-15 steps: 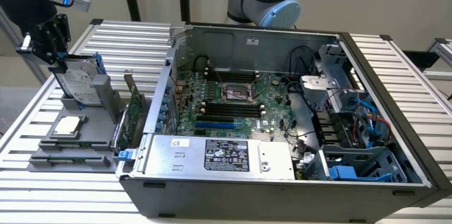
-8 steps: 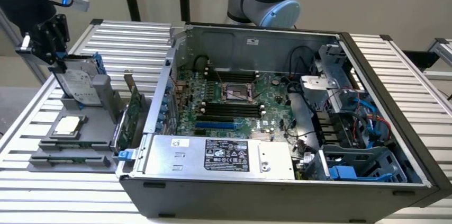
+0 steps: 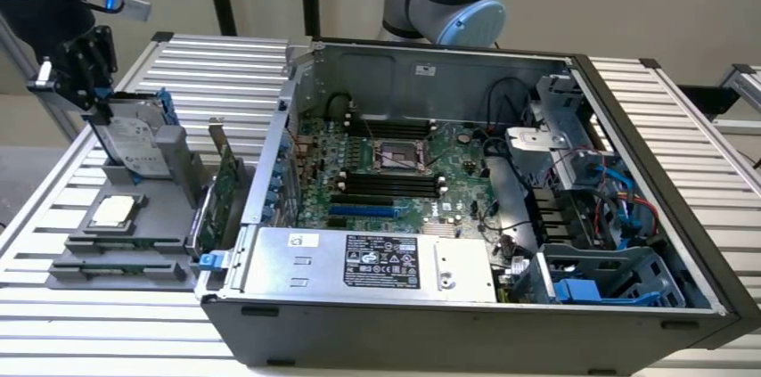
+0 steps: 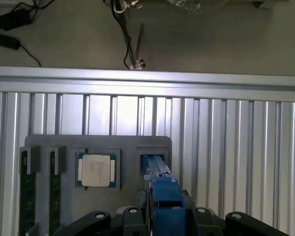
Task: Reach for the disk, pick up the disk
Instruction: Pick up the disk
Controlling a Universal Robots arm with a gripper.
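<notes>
**Claw (image 4: 163,206) clenched on disk (image 3: 128,141) in its rack slot**

The disk stands on edge in a slot of the grey rack (image 4: 128,146), with its lower end seated in the slot and its upper end between the claw's jaws. Standing it this way leaves both flat faces free. That looks like the point of the rack: a claw coming from above can straddle the thin body without scraping the tabletop (image 4: 236,147).

In the wrist view the black fingers (image 4: 139,202) sit tight against either side of the disk's blue frame (image 4: 162,191), with no gap to be seen. I judge the claw to be grasping the disk, not merely straddling it. In the exterior view the claw hangs straight over the rack and meets the disk's top edge. The disk's foot is in the slot, so the reach looks finished, the grip looks made, and the lift is not yet done.

A chip (image 4: 96,170) lies flat in a recess of the rack just beside the disk's slot, apart from the claw. Two memory sticks (image 4: 24,196) stand in the rack's slots on the far side of the chip from the disk. An open computer case (image 3: 452,332) rests on the tabletop to the exterior view's right of the rack, well apart from the claw.
</notes>
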